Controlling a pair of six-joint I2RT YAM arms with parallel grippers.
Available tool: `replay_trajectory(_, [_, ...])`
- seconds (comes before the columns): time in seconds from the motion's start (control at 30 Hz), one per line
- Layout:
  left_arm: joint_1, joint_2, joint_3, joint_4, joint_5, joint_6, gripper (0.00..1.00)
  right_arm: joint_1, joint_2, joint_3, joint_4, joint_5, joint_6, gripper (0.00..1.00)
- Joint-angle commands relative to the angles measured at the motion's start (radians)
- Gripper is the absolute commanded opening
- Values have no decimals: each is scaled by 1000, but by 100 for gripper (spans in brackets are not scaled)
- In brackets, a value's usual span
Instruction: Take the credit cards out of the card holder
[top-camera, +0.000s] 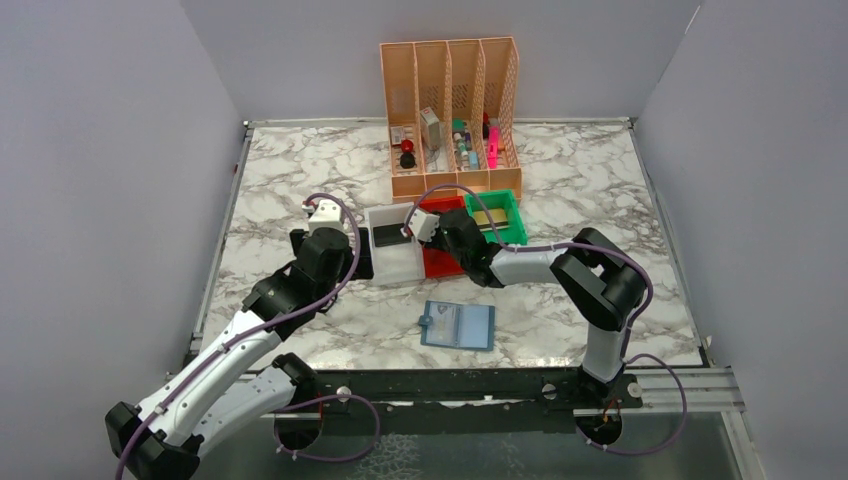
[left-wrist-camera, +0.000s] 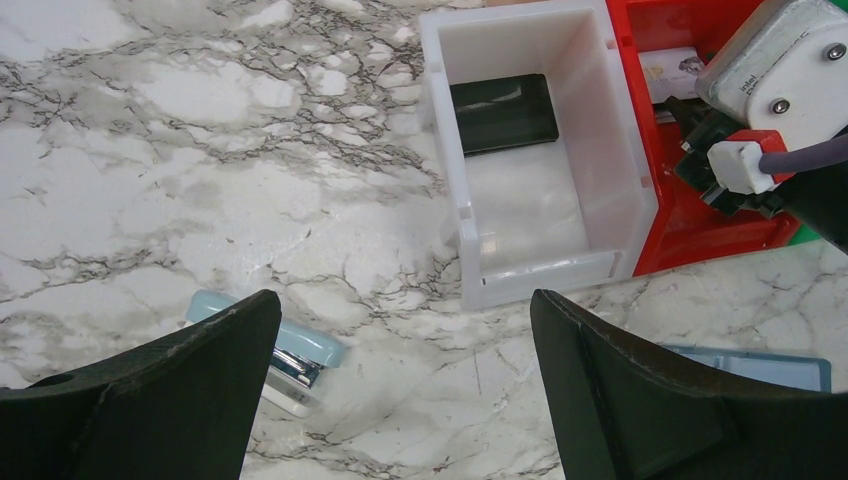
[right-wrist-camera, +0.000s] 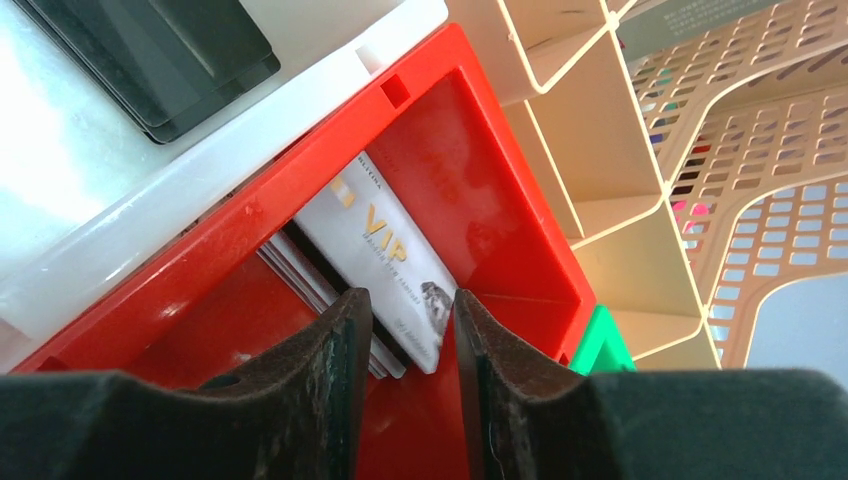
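The right tool (right-wrist-camera: 408, 300) hangs low inside the red bin (right-wrist-camera: 480, 200). Its two fingers (right-wrist-camera: 335, 350) are drawn close together, and the near end of the silvery card (right-wrist-camera: 385, 250), printed VIP, shows between them. I cannot tell whether the pads press on the card or stand just off it. The card lies tilted over some thin grey edges (right-wrist-camera: 305, 275) beneath it, on the tool's left.

Just left of this tool sits the white bin (top-camera: 392, 262), with a black flat item (left-wrist-camera: 503, 113) on its floor. Just to the tool's right, the green bin (top-camera: 512, 232) holds a tan card (top-camera: 491, 217).

The card holder (top-camera: 458, 325) lies spread open on the bench (top-camera: 300, 170), behind the right tool toward the arm bases and apart from both tools.

The left tool (left-wrist-camera: 405, 310) hovers released, fingers wide, with the white bin ahead of it and a small pale blue object (left-wrist-camera: 300, 350) on the bench beside its left finger
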Motion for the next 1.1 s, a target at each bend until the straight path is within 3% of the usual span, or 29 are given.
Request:
replay_trajectory(0.0, [1, 7, -6, -7, 4, 15, 99, 0, -15, 21, -28, -38, 26, 45])
replay_trajectory(0.3, [1, 13, -6, -5, 7, 17, 99, -1, -45, 16, -8, -46, 75, 47])
replay_trajectory(0.43, [1, 13, -6, -5, 9, 17, 99, -3, -90, 24, -28, -59, 238, 46])
replay_trajectory(0.53, [1, 13, -6, -6, 8, 19, 99, -4, -126, 59, -139, -61, 484, 38])
replay_trajectory(0.7, [1, 12, -6, -5, 8, 17, 99, -5, -89, 191, -520, -123, 873, 31])
replay_trajectory(0.83, [1, 20, -3, -5, 11, 19, 99, -5, -44, 236, -629, -197, 992, 26])
replay_trajectory(1.07, [1, 21, -3, -5, 13, 18, 99, -5, -5, 261, -679, -145, 1082, 22])
